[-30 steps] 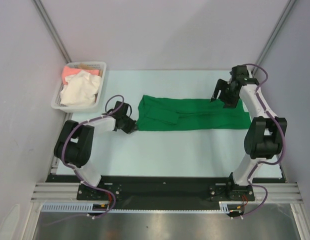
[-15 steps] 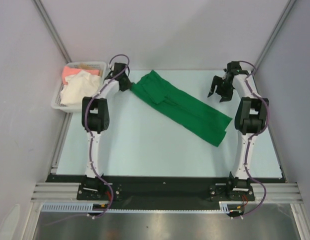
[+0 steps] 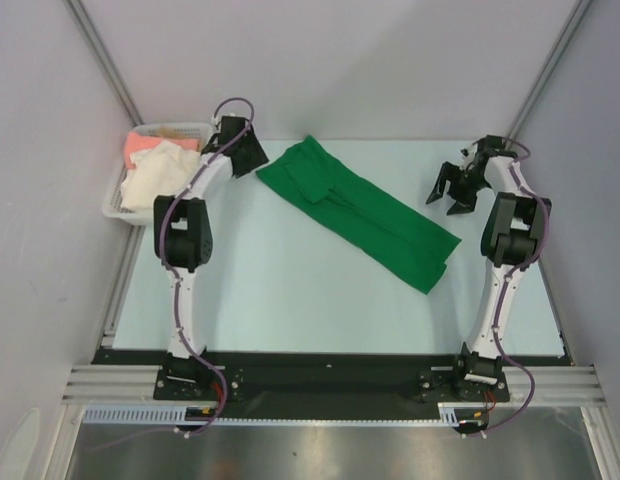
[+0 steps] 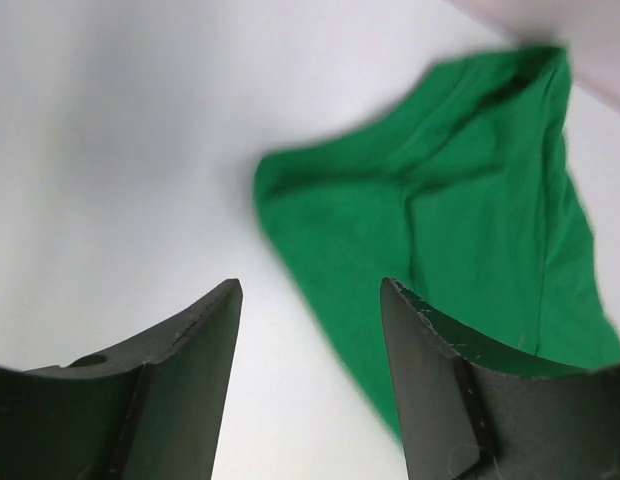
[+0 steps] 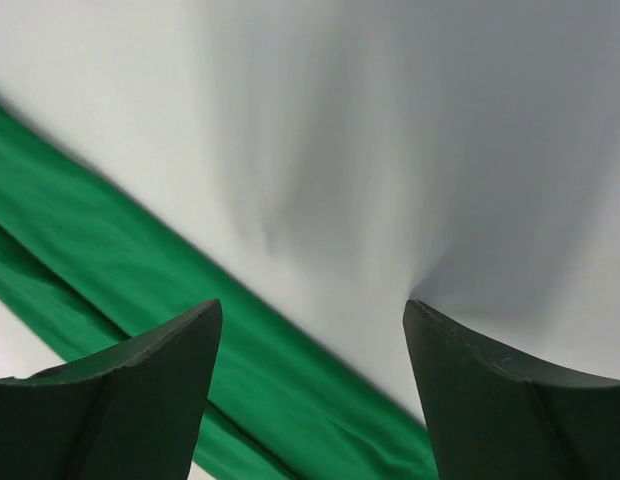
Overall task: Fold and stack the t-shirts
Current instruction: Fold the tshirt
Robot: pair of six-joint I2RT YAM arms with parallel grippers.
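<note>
Green t-shirt (image 3: 362,213), long folded strip, diagonal, crumpled cream-white t-shirt (image 3: 155,180), pink t-shirt (image 3: 140,146)

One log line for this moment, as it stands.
green t-shirt: long strip, diagonal on table | left gripper: open, empty, beside its far-left end | right gripper: open, empty

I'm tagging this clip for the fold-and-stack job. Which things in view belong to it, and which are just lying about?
Part of the job:
- green t-shirt, lying diagonally on the table as a long strip
- cream-white t-shirt, in the basket
- salmon-pink t-shirt, in the basket

Just there:
- white lattice basket
- table
</note>
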